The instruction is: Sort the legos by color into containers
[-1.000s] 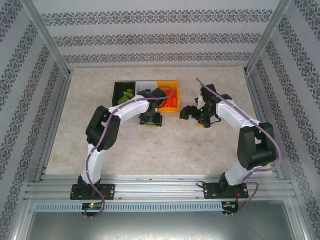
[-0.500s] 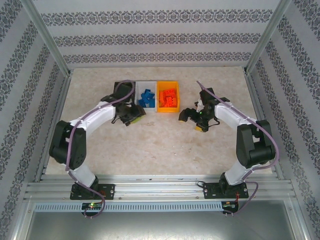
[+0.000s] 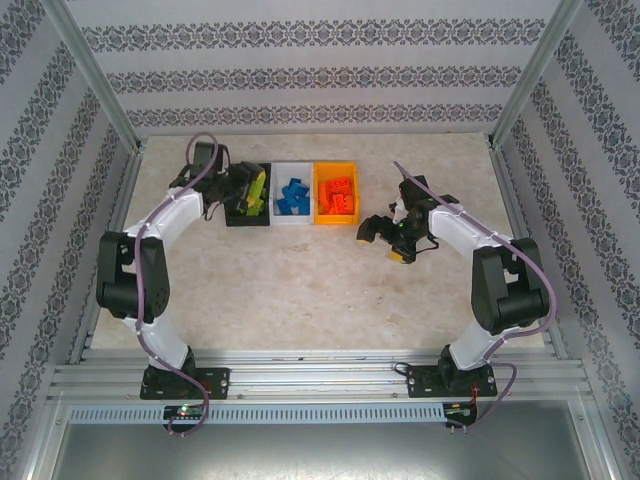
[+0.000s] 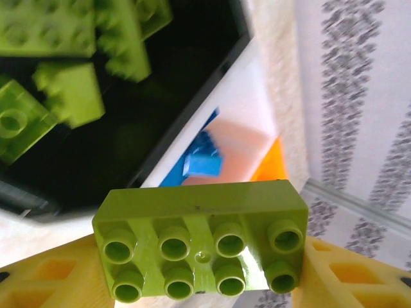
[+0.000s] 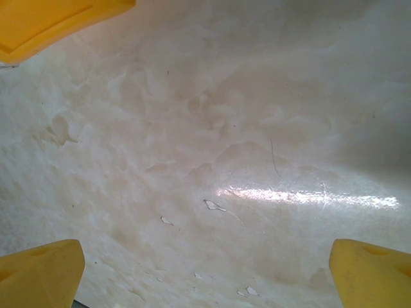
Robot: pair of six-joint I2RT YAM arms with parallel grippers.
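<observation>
Hemmed in by patterned wall panels [image 3: 330, 70] on the far, left and right sides, with slanted metal posts [image 3: 90, 70] at the far corners and a ribbed rail [image 3: 320, 380] along the near edge. Wide bare counter [image 3: 300, 290] between the arm bases and the bins, with narrower strips behind the bins and to either side of them. At far centre, three bins in a touching row: black bin [image 3: 248, 222] leftmost, white bin [image 3: 292, 221] in the middle, orange bin [image 3: 337, 222] rightmost. Over the black bin, the left gripper [image 3: 250, 188], arm reaching in from the left, jaws clamped on a lime green brick [image 4: 202, 247] held by its short ends between yellow fingers [image 4: 38, 282]. From the left wrist: glossy face with two rows of four hollow round studs turned to the lens, hanging above the black bin's edge next to the white bin. Below it, more lime bricks [image 4: 64, 58] heaped loosely on the black floor, studs facing various ways. Blue bricks [image 3: 293, 195] piled in the white bin, orange-red bricks [image 3: 340, 195] in the orange bin. Low over bare counter just right of the orange bin and apart from it, the right gripper [image 3: 388, 235], jaws spread wide and empty, pale mottled surface with a streak of glare beneath the yellow fingertips [image 5: 42, 269].
</observation>
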